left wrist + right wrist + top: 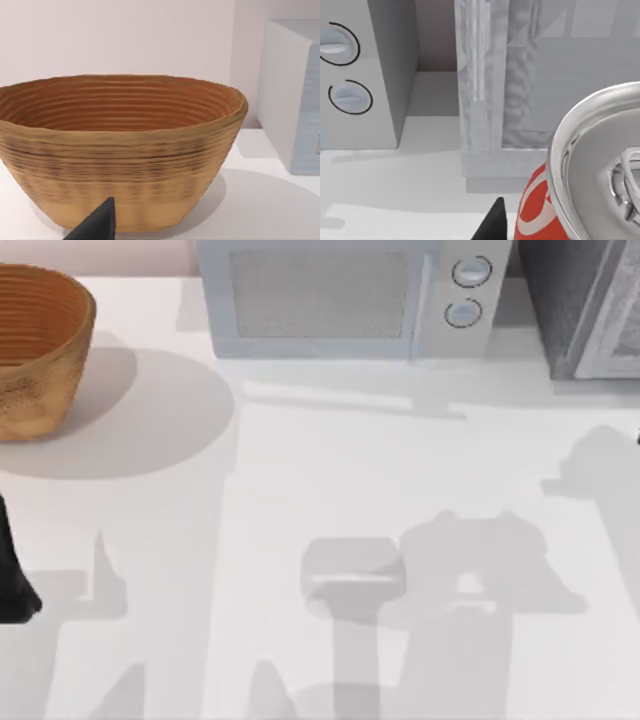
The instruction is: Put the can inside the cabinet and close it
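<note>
While we held at this frame, the readout was:

Can position: the can (540, 210) sat right against our right wrist camera, silver top and red label side showing, with the cabinet (485, 100) just beyond it.

Key relation: the cabinet lay straight ahead of the can, past a short strip of desk (395, 185); its framed front edge faced us, and whether the door stood open we could not tell.

Can axis: roughly upright, top rim tilted toward the camera.

Nearer arm: right, by judgement; in the top view the cabinet (590, 310) sat at the desk's far right corner, on that arm's side.

Right end effector: one dark fingertip (492, 222) showed just beside the can; we judged it was carrying the can, but jaw width and actual contact we could not tell.

Left end effector: parked at the desk's left, facing the basket (120, 150); one dark fingertip (97, 225) visible, opening not readable.

Microwave (345, 300): stood between basket and cabinet, clear of the path.

Next move, our call: advance the can into the cabinet.
</note>
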